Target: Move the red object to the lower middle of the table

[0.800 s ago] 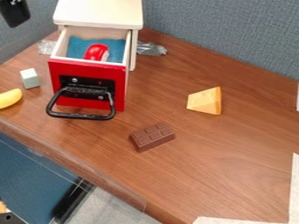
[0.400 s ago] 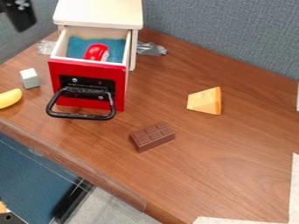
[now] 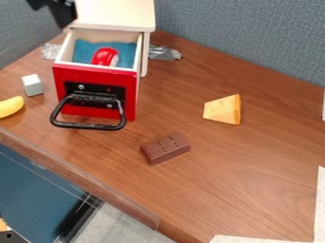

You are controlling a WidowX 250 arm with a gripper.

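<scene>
At the upper left, the black gripper (image 3: 62,13) hangs over the left edge of the small cabinet's white top, above and to the left of the red object. The red object (image 3: 104,56), rounded with a whitish patch on its right side, lies on the blue lining inside the pulled-out drawer. The wooden table (image 3: 254,180) stretches from the drawer across to the right and down to the front.
The red drawer front (image 3: 98,80) has a black handle (image 3: 89,126) sticking out. A chocolate bar (image 3: 166,148) and a cheese wedge (image 3: 223,109) lie on the table. To the left are a pale cube (image 3: 32,85) and a banana (image 3: 10,106). Grey partitions stand behind.
The gripper has come further into view from the upper left corner, shifting right to the cabinet top. The red object and the drawer have not moved.
</scene>
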